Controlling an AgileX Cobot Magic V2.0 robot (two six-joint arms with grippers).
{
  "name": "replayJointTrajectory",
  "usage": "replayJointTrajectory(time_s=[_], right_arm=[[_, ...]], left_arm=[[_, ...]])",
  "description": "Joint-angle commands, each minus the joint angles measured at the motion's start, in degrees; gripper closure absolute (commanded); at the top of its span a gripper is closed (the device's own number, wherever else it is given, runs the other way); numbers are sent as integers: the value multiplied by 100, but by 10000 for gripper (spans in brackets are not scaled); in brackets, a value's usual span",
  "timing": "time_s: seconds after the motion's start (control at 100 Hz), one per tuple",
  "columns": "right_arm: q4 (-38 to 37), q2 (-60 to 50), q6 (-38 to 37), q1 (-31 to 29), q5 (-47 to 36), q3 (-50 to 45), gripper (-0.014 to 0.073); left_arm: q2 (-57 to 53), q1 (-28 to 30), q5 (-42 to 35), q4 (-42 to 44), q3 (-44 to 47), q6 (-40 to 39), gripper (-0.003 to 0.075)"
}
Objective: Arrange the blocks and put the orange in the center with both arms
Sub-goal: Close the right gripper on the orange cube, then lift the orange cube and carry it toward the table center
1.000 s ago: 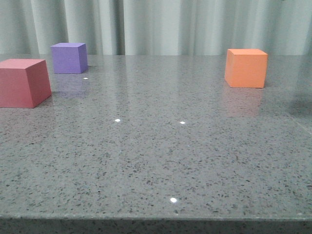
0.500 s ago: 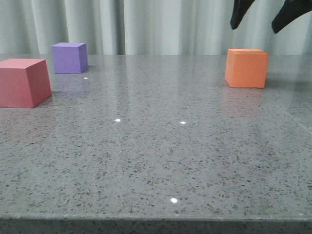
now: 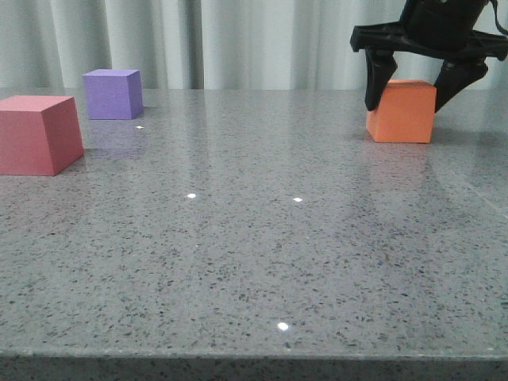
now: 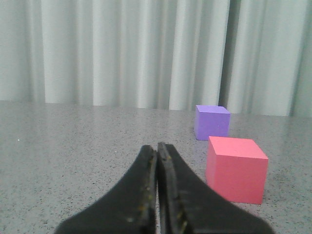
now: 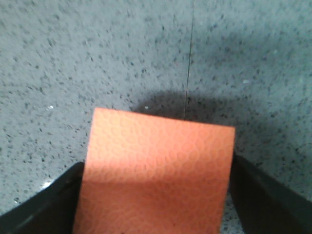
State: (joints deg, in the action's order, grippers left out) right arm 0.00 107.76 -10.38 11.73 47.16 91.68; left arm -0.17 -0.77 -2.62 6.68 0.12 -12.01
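The orange cube [image 3: 401,115] stands on the grey table at the far right. My right gripper [image 3: 406,107] has come down over it, open, with one finger on each side of the cube's upper part. In the right wrist view the cube [image 5: 156,156] fills the space between the two fingers [image 5: 48,204]. The pinkish-red cube [image 3: 36,135] stands at the left edge and the purple cube [image 3: 113,94] behind it. My left gripper [image 4: 157,146] is shut and empty, low over the table, out of the front view. It faces the pinkish-red cube [image 4: 236,168] and the purple cube [image 4: 211,122].
The speckled grey table [image 3: 254,238] runs to a front edge near the bottom of the front view. A pale curtain [image 3: 262,40] hangs behind the table. A thin seam [image 5: 190,58] crosses the tabletop beyond the orange cube.
My right gripper came into the front view from above and dropped down around the orange cube. The three cubes have not moved.
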Motion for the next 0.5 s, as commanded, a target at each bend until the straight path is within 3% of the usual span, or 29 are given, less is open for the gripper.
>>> replayJointTrajectory(time_s=[0.0, 0.19, 0.38, 0.49], right_arm=[[-62, -294, 9, 1, -138, 211, 60], [0, -313, -36, 38, 99, 454, 221], [0, -313, -213, 377, 316, 1022, 233], [-82, -306, -765, 750, 208, 1287, 233]], left_arm=[[-194, 10, -464, -41, 243, 8, 741], [-194, 10, -464, -41, 243, 8, 741], [-194, 10, -464, -41, 243, 8, 741], [-194, 10, -464, -41, 243, 8, 741]])
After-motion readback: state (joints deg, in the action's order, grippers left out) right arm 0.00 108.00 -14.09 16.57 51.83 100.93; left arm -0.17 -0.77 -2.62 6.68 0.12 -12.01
